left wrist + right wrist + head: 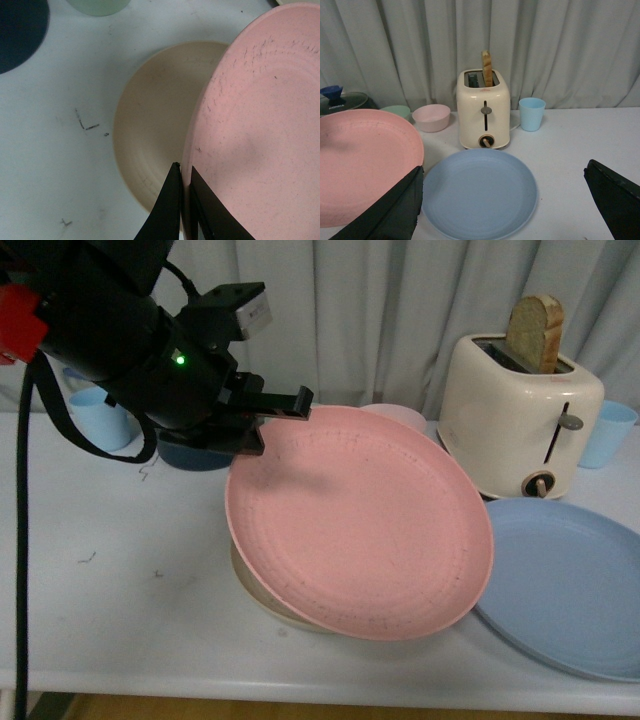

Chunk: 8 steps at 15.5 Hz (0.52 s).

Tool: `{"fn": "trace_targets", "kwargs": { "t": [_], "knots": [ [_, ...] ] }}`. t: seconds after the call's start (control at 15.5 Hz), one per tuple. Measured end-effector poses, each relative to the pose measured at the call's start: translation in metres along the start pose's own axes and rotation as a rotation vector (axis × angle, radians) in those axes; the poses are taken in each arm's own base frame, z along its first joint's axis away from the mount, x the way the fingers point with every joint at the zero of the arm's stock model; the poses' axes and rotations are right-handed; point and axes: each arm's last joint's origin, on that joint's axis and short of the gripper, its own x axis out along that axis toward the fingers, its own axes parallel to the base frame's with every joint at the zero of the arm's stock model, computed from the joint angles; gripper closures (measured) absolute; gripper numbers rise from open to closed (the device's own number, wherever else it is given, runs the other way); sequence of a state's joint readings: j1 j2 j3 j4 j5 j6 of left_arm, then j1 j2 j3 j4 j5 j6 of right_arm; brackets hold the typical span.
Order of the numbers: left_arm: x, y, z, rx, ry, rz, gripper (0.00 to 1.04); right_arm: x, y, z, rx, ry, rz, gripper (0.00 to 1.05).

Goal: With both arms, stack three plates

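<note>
- Pink plate [360, 530] clamped by its rim in left gripper [183, 171], tilted over beige plate [150, 125] on desk [120, 570].
- Risks slipping from that thin edge hold, or landing off-centre.
- Right gripper [502, 205] wide open, empty, facing blue plate [570, 590].

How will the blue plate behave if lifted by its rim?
The blue plate is probably stiff: the similar pink plate shows no bend though the left gripper holds only its rim. It may tilt when lifted, as the pink one is slanted. Lying flat on the table, its low rim could be hard to get under.
</note>
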State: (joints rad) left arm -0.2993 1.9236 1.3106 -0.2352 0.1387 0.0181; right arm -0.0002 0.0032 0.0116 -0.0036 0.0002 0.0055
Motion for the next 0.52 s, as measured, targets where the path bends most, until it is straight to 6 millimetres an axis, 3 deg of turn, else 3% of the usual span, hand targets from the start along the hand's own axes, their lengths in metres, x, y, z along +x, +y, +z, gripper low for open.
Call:
{"fn": "trace_targets", "kwargs": {
  "t": [0.19, 0.52],
  "knots": [
    [0.022, 0.003, 0.008, -0.033, 0.004, 0.016, 1.02, 0.000, 0.000, 0.000, 0.000, 0.000, 0.000, 0.06],
    [0.054, 0.018, 0.000, -0.069, 0.071, 0.056, 1.02, 0.000, 0.000, 0.000, 0.000, 0.000, 0.000, 0.06]
  ]
}}
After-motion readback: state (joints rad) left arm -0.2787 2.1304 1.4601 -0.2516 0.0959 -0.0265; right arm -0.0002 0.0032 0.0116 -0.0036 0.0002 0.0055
